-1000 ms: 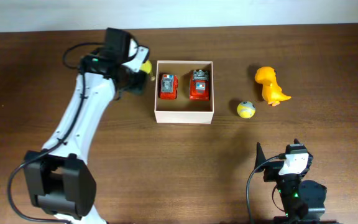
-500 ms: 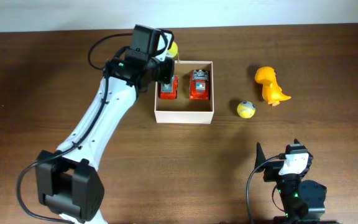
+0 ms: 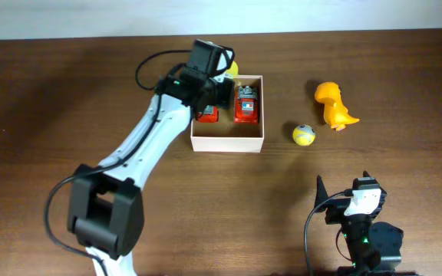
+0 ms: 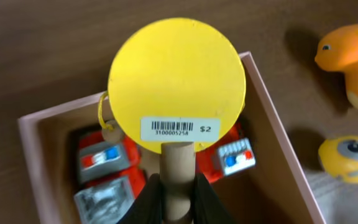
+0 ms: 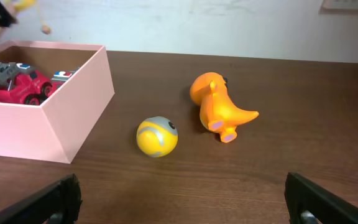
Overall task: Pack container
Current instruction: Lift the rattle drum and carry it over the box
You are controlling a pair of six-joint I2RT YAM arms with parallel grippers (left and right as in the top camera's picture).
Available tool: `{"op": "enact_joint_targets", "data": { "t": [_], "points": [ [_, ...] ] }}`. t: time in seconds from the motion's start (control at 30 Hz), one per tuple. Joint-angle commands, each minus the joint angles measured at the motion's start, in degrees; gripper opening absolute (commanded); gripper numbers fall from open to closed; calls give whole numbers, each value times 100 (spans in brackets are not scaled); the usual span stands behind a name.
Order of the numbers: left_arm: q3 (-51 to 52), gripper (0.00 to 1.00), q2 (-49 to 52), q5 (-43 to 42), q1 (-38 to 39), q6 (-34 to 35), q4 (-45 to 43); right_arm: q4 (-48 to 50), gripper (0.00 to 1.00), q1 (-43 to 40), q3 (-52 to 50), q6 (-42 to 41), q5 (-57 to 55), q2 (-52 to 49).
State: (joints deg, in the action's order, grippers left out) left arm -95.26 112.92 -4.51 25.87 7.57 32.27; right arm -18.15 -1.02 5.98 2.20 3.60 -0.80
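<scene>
Container (image 3: 227, 144) with two red cars (image 3: 245, 105), left hand (image 4: 179, 194) clamped on yellow paddle (image 4: 176, 74), sticker (image 4: 180, 129) marked $2, right hand (image 5: 188, 202) apart

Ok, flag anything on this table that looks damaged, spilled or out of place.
Nothing stands out. Two red cars sit inside the container, the yellow ball and orange dinosaur rest on the table beside it, and the left gripper holds a yellow paddle above it. No damage shows.
</scene>
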Motion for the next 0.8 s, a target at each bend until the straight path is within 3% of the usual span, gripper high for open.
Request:
{"op": "enact_joint_targets", "data": {
  "t": [0.0, 0.77],
  "points": [
    [-116, 2, 232, -15, 39, 229, -166, -2, 99, 26, -42, 39, 50, 59],
    [-116, 2, 710, 0, 114, 481, -37, -4, 99, 26, -42, 39, 50, 59]
  ]
}}
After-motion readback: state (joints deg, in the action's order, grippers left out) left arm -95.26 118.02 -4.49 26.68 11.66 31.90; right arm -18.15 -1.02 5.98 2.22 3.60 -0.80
